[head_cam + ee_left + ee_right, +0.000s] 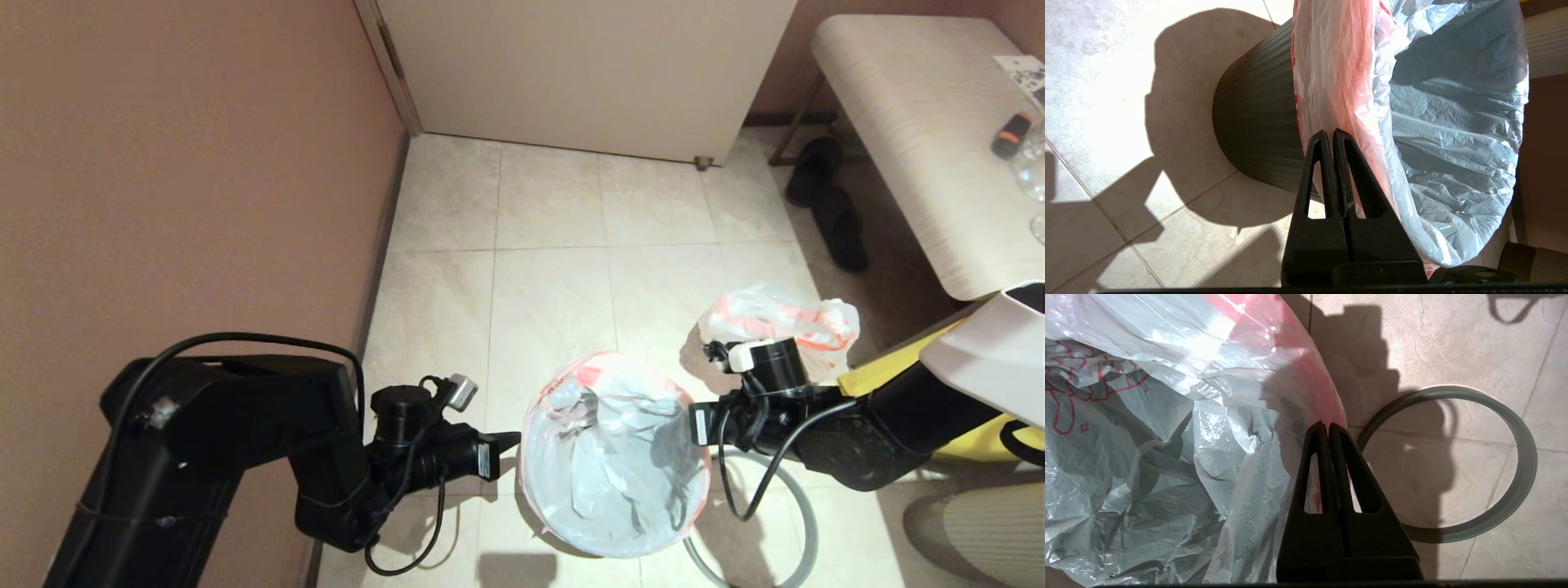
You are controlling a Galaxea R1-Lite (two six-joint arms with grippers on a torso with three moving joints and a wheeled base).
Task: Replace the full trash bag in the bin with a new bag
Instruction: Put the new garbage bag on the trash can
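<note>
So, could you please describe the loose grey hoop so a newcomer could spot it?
Start at the round black bin lined with the white bag. The thin grey hoop lies flat on the floor tiles beside it, under the right arm. Unlike its neighbours, it is a bare ring.

Far ahead of my fingers stands a door (588, 73); black slippers (829, 200) lie under the counter (914, 122), where a remote (1011, 135) rests.
</note>
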